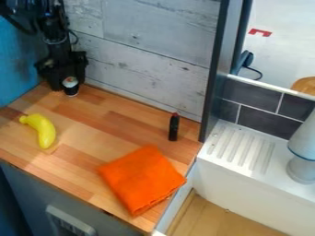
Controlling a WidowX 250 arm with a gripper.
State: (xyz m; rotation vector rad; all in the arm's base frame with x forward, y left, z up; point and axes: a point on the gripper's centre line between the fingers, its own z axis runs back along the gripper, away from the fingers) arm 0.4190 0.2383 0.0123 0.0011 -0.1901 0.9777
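The black gripper [61, 71] hangs at the upper left, low over the counter's back corner. Right at its lower end is a small dark cylinder [71, 86] with a pale and red top; whether it is held or only stands there I cannot tell. A yellow banana [43, 131] lies near the left side of the wooden counter [92, 138]. Toward the back right, a slim black bottle [173, 127] with a dark red tip stands near the wall. A folded orange cloth [142, 179] lies flat by the front right edge.
Whitewashed plank wall [141, 50] runs behind the counter, with a blue panel [18, 64] at the left. A dark upright post [215, 73] rises at the counter's back right corner. Beyond it are a white ridged drainer [243, 147] and a grey-white object [302, 152].
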